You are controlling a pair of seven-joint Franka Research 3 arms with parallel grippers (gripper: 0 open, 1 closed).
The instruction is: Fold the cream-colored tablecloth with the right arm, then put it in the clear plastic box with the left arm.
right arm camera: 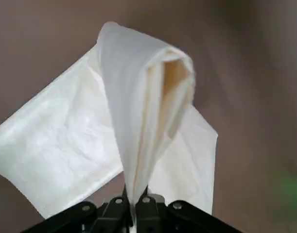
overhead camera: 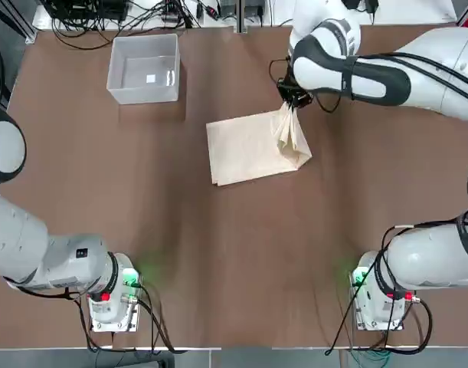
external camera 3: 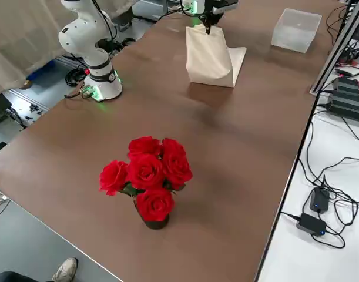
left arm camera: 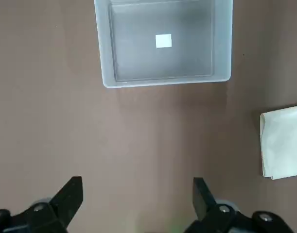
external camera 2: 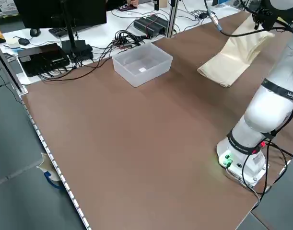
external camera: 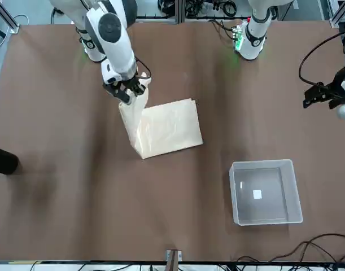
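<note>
The cream-colored tablecloth (overhead camera: 249, 147) lies in the middle of the brown table, its right edge lifted into a hanging fold (right arm camera: 138, 121). My right gripper (overhead camera: 289, 102) is shut on the top of that fold, above the cloth's far right corner (external camera: 125, 93). The clear plastic box (overhead camera: 144, 69) stands at the far left with a small white label inside (left arm camera: 163, 41), nothing else in it. My left gripper (left arm camera: 137, 194) hangs open over bare table, nearer than the box, at the table's left side (external camera: 324, 95).
A vase of red roses (external camera 3: 147, 176) stands far out at the table's right end. Cables and electronics (external camera 2: 64, 52) lie beyond the table's far edge. The arm bases (overhead camera: 111, 295) sit at the near edge.
</note>
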